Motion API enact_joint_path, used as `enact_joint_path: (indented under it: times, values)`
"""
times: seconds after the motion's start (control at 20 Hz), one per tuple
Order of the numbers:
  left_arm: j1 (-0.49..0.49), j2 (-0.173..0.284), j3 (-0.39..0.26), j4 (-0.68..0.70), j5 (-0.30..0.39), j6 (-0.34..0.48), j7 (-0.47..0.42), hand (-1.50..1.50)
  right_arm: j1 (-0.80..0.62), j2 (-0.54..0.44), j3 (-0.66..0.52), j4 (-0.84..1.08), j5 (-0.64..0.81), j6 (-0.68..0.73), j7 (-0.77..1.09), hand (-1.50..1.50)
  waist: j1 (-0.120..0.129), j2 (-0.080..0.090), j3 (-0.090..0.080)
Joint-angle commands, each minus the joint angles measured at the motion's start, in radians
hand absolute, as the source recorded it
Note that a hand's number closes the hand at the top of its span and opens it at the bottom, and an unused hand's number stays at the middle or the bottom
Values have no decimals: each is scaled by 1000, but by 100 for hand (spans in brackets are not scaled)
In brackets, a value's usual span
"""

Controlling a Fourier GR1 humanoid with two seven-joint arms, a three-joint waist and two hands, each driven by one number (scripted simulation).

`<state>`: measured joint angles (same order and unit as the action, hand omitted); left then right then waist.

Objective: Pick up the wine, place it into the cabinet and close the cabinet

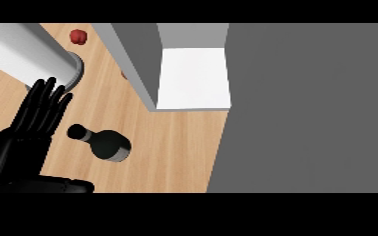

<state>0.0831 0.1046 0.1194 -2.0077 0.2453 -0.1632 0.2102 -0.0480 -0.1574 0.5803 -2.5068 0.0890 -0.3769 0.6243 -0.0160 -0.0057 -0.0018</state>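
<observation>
The wine bottle (105, 143) is dark, with a black neck pointing up-left, and stands on the wooden counter (170, 150) at the lower left. My left hand (35, 115) is just left of it with its fingers straight and pointing up, not touching the bottle. The cabinet (139, 62) sits above and to the right of the bottle; it is open and its white inside floor (193, 77) shows bare. My right hand does not appear.
A large grey panel (303, 110) fills the right side, reaching past the counter's edge. A pale cylinder-shaped container (35, 60) lies at the top left behind my left hand. A small red object (78, 36) rests near the counter's far edge.
</observation>
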Motion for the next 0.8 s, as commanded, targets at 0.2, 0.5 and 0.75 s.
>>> enact_joint_path:
  times: [0.2,0.5,0.75]
  values:
    - [57,-27,13,160,-73,-35,-189,-150,31,-58,70,-172,189,-52,91,-150,-1,0,0]
    - [111,-5,42,225,-86,-73,-263,-150,23,-100,30,-225,153,-71,98,-150,-2,-3,0]
    - [46,12,70,369,-83,-105,-333,-150,-33,-117,21,-188,138,-73,122,-150,3,2,0]
